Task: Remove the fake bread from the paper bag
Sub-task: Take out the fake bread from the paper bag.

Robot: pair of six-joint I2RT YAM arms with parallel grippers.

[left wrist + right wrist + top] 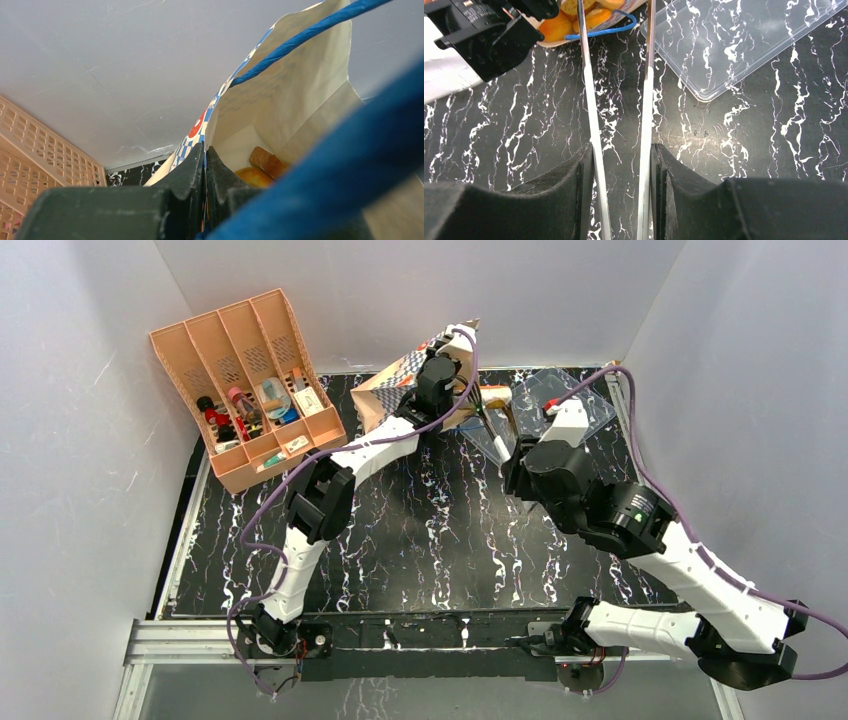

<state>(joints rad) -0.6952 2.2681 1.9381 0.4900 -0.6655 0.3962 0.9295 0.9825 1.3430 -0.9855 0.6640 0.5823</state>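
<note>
Right now the right gripper (621,150) is partly closed on a pair of metal tongs (592,115), one finger pressed against each blade. The blades run forward over the black marbled table (499,140) with a gap between them. They leave the wrist view at the mouth of the paper bag (392,380), where orange and golden pieces of the fake bread (555,27) lie just inside, behind a loop of blue cord handle (606,31). The left gripper (205,152) is clamped tight on the bag's rim and props the mouth open. Its own camera shows a brown toast slice (267,161) and something golden deep in the cream interior. A clear plastic tray (744,40) lies near the bag, to the right.

Several things could go wrong, I judge. The tong tips may hook the cord instead of bread and drag the bag. Thin metal blades could twist or slide between the fingers. Smooth toy bread may squirt out of a light pinch. A hard push could tear the paper at the clamped rim.
</note>
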